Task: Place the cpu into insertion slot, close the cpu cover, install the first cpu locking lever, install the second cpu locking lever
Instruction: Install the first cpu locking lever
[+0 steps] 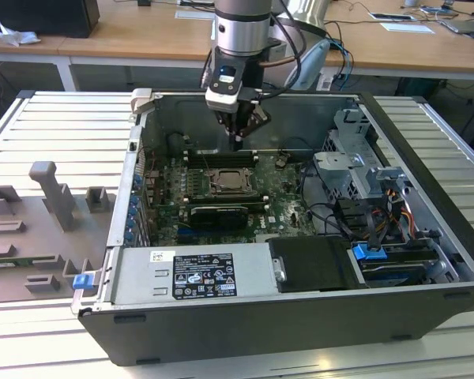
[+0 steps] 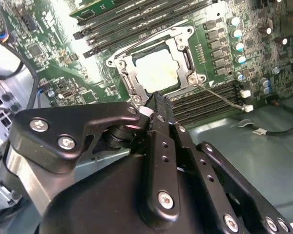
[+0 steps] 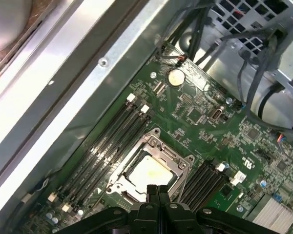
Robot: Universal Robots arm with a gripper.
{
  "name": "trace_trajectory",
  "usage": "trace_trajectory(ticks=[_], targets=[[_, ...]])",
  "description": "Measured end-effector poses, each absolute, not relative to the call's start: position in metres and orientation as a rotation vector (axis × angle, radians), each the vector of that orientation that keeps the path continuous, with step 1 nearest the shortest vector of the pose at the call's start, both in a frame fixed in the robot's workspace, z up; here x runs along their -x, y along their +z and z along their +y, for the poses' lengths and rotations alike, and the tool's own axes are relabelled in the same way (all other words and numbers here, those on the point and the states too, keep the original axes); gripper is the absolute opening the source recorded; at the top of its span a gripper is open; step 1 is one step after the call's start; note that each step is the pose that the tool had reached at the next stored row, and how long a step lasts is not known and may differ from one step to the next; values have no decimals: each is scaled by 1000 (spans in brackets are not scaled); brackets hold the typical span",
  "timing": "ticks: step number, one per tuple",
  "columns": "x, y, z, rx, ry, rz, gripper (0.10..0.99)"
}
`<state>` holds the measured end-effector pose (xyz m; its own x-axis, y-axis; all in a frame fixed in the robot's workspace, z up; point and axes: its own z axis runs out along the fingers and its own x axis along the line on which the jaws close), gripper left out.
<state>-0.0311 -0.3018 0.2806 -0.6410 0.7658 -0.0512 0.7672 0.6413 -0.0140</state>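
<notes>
Down inside the open computer case [image 1: 221, 332] on the ribbed metal bench [image 1: 31, 126], the cpu [image 1: 231, 183] lies flat in the insertion slot [image 1: 216, 190], its pale top showing through the window of the cpu cover [image 2: 183, 41]. In both wrist views the cpu [image 2: 156, 73] [image 3: 149, 170] sits square in the socket, with the silver cover frame [image 3: 162, 150] folded down around it. The gripper [image 1: 235, 144] hangs from the arm above the green motherboard [image 1: 284, 209], and its jaws are pressed together with nothing between them. In the exterior view their tips stand clear above the board, over the long black memory slots [image 3: 112, 141] on the side of the socket toward the case's back wall. In both wrist views the gripper [image 2: 156, 100] [image 3: 157, 187] points at the socket's edge just beside the cpu, not at its middle
</notes>
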Motion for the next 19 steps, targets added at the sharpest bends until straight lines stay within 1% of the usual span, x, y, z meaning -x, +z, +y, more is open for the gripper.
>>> trace_trajectory(ticks=[15,19], targets=[[31,278,-302,-744,-40,3005,106],[31,278,-302,-656,-39,3027,106]])
